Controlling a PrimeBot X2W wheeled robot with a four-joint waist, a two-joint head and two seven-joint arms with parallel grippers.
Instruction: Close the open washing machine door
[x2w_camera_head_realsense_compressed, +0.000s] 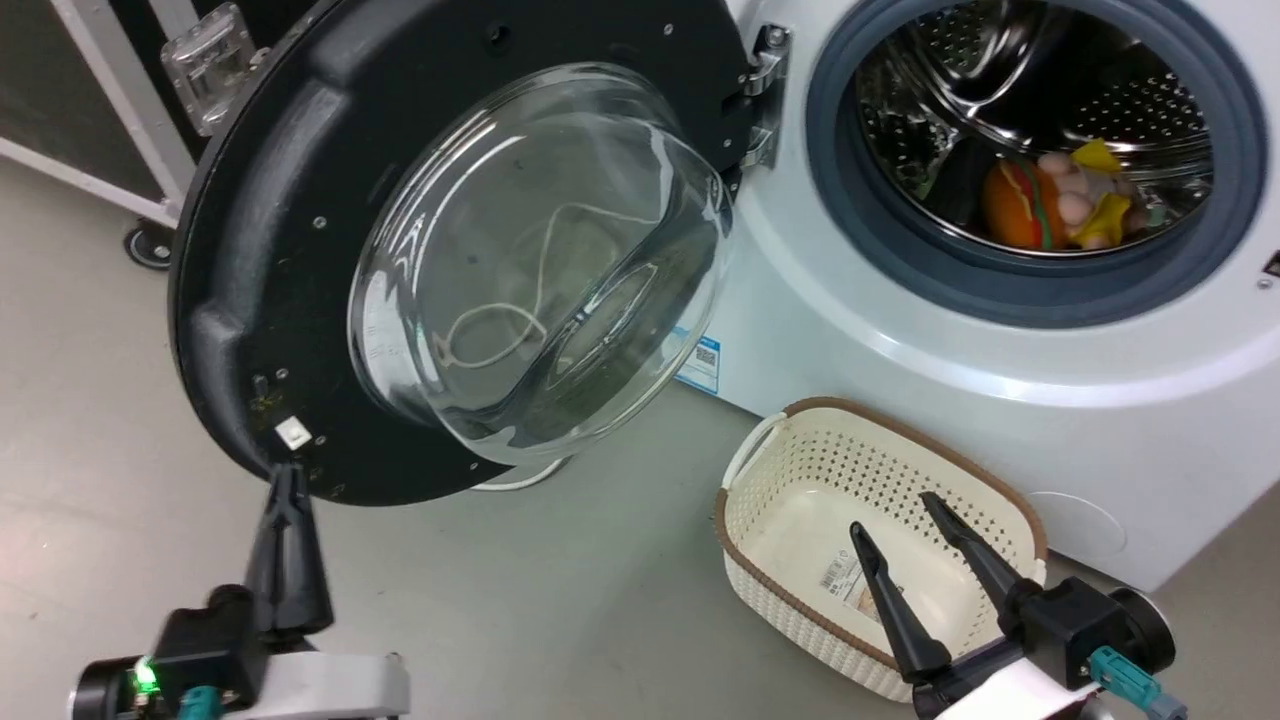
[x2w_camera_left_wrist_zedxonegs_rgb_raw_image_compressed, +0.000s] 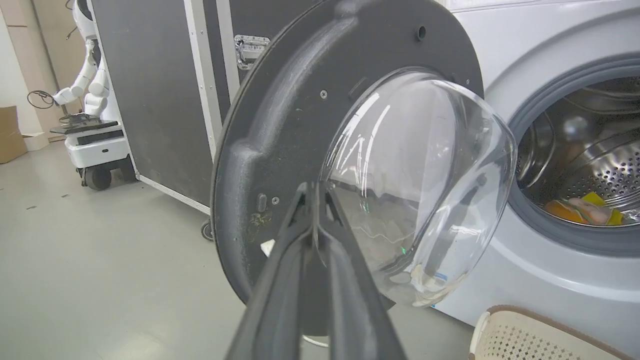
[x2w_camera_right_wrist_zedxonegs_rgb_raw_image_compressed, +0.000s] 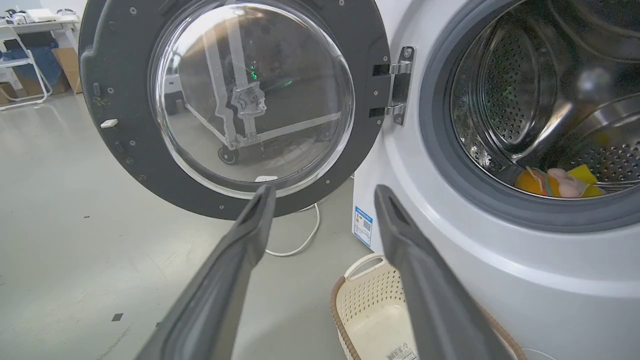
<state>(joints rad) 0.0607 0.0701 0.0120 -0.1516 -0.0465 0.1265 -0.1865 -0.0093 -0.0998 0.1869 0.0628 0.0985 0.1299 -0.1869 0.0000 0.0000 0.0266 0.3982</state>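
Washing machine (x2w_camera_head_realsense_compressed: 1000, 400) sits ahead and to the right of our right fingers, port uncovered, steel drum (x2w_camera_head_realsense_compressed: 1000, 90) exposed. Washing machine door (x2w_camera_head_realsense_compressed: 290, 200) is swung wide open on its hinge (x2w_camera_head_realsense_compressed: 765, 95), hanging ahead of our left fingers and up-left of the right ones. Its glass bowl (x2w_camera_head_realsense_compressed: 540, 270) bulges toward us.

The cream basket (x2w_camera_head_realsense_compressed: 790, 610) is on the floor against the machine front, directly under the right fingertips.

Left gripper (x2w_camera_head_realsense_compressed: 287, 475): fingers clenched together, nothing between them. In the head view the tips meet the door's lower rim; in the left wrist view (x2w_camera_left_wrist_zedxonegs_rgb_raw_image_compressed: 313, 190) they line up on the black frame just beside the bowl's edge. We cannot tell whether they touch it.

Right gripper (x2w_camera_head_realsense_compressed: 892, 512): fingers spread apart and empty, above the basket, aimed at the gap between door and port (x2w_camera_right_wrist_zedxonegs_rgb_raw_image_compressed: 324, 192).

Soft toys (x2w_camera_head_realsense_compressed: 1060, 195) lie in the drum bottom, well beyond the right fingertips. The blue label (x2w_camera_head_realsense_compressed: 700, 362) is low on the machine front, between the two grippers' lines of aim.
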